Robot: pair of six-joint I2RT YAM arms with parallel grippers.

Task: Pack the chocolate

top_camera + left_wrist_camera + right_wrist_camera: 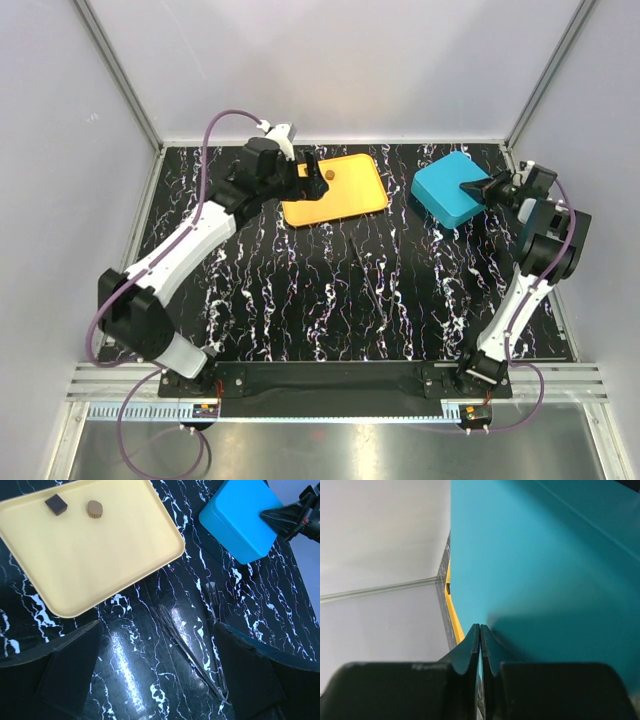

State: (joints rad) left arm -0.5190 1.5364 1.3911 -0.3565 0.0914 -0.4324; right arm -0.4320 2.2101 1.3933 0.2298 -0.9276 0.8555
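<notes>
Chocolate (56, 504): two pieces in view, a dark square and a tan cup, sat near one corner of the tray (100, 565), close to the rim. Left gripper (157, 657), jaws spread wide, hung high over the tray's same end, likely staging a pick. Right gripper (480, 632), clenched, had its tips against the teal box (235, 520) beside the tray, probably working the lid. Couldn't tell if it held a lip.

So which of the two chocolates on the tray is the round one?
The lighter tan chocolate, with a fluted round edge; the other chocolate beside it on the tray is a dark brown square.
</notes>
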